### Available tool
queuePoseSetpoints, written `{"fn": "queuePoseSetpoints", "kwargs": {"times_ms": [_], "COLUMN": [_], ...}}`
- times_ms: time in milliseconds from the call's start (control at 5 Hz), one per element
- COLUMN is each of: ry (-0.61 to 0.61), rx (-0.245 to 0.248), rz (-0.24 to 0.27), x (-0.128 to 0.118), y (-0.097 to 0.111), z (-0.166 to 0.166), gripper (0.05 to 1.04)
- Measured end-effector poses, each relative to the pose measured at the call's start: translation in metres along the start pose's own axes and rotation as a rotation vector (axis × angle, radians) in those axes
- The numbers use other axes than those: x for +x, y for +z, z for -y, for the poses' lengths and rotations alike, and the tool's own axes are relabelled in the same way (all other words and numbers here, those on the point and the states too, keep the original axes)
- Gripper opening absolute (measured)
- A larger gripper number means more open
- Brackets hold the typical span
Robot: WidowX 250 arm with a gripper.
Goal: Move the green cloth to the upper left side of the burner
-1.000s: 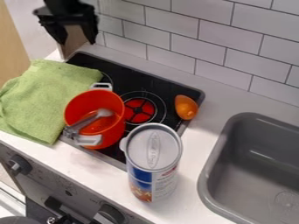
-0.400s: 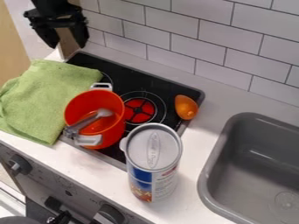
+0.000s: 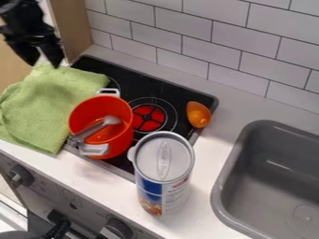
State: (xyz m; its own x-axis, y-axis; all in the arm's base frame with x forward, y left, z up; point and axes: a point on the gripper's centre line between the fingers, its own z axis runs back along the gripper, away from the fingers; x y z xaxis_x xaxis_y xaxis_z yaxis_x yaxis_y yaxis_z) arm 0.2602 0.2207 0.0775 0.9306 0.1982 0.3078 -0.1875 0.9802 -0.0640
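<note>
The green cloth (image 3: 53, 105) lies spread and rumpled on the counter (image 3: 209, 161) at the left of the black cooktop (image 3: 165, 87), part of it lapping over the cooktop's left side. The gripper (image 3: 44, 65) hangs beyond the cooktop's far left corner, near the cloth's far edge, its fingers parted with nothing between them. On the cooktop's left part stands an orange-red pot (image 3: 93, 106) with a grey utensil (image 3: 96, 127) in it; a red burner disc (image 3: 148, 117) lies at its middle, and a small orange thing (image 3: 198, 114) at its right end. A lidded canister (image 3: 163, 161) stands upright at the cooktop's near right corner. Right of the cooktop is a grey sink (image 3: 249, 186); behind it, a white tiled wall (image 3: 230, 37); beyond its far left corner, a wooden panel (image 3: 70, 23); below its near side, control knobs (image 3: 21, 175).
</note>
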Motion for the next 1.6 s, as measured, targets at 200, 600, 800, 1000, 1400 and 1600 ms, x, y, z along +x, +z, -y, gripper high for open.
{"fn": "queuePoseSetpoints", "kwargs": {"times_ms": [200,600,800,1000,1400,1600], "ry": [-0.04,-0.125,-0.149,-0.162,-0.339,-0.415], "rx": [0.05,0.11,0.114,0.167,0.133,0.112], "rz": [-0.028,-0.067,-0.087,-0.093,-0.001,0.015], "x": [-0.014,-0.026,-0.032,-0.032,-0.024,-0.022], "y": [-0.003,-0.02,-0.035,-0.045,-0.059,-0.062], "z": [-0.007,0.001,0.006,0.006,0.017,0.02], "gripper": [0.417,0.058,0.052,0.052,0.052,0.052]}}
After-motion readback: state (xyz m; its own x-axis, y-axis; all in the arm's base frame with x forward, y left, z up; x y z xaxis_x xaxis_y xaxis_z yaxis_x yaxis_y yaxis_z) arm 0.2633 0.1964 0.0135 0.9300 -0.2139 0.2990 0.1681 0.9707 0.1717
